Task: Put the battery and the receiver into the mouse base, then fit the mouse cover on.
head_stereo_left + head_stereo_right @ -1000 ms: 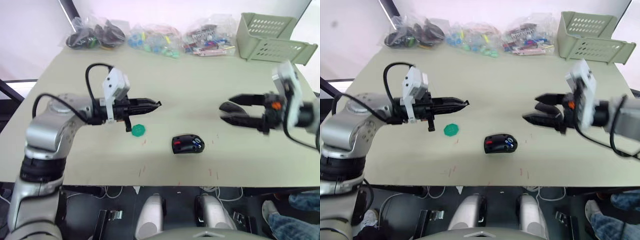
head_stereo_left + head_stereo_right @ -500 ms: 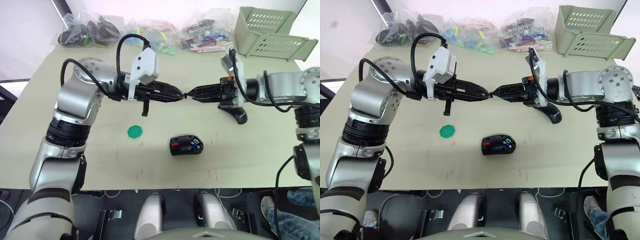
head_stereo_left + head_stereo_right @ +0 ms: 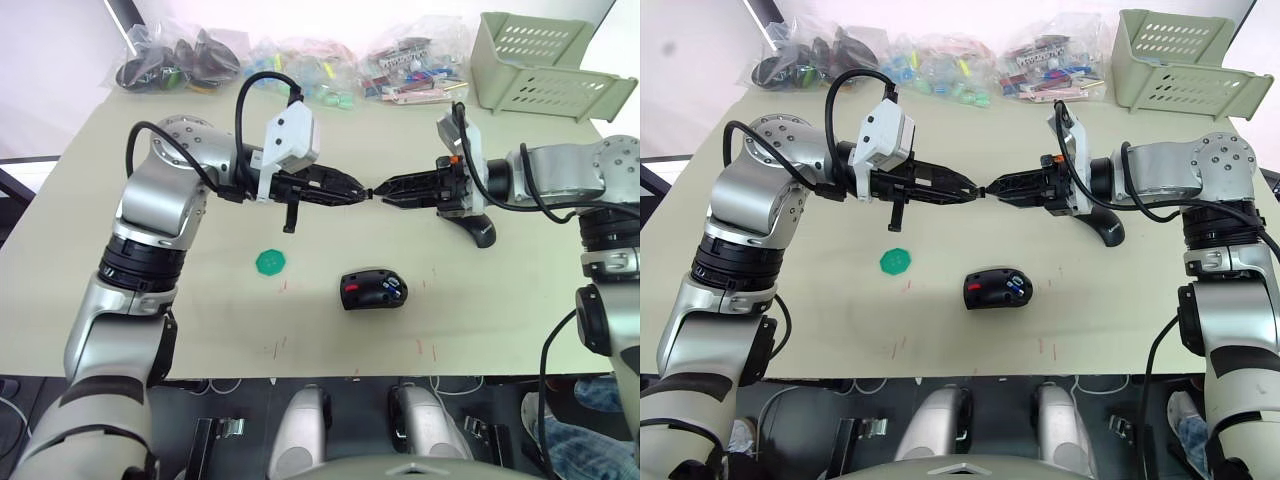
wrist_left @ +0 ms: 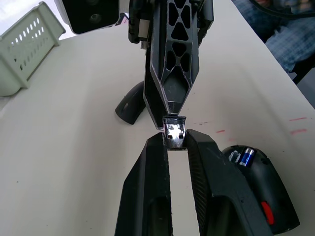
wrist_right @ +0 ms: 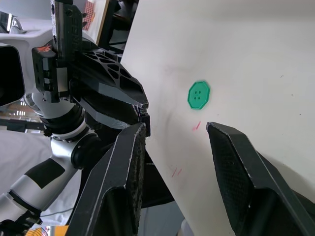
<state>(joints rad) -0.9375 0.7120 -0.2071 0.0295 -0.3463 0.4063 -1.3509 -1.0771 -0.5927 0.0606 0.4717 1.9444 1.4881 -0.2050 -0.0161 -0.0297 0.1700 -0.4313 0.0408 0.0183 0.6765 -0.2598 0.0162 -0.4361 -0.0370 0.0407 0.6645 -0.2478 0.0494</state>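
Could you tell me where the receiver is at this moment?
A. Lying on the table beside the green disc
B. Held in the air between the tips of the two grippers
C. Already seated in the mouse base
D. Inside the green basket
B: the left wrist view shows the receiver pinched at the left gripper fingertips, tip to tip with the right gripper, above the table.

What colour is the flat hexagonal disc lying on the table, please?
Green; the disc shows best in the right wrist view.

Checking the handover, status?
Left gripper shut on the receiver, mid-air, tip to tip with open right gripper. Battery already in mouse base; mouse cover on table. Green disc lies aside.
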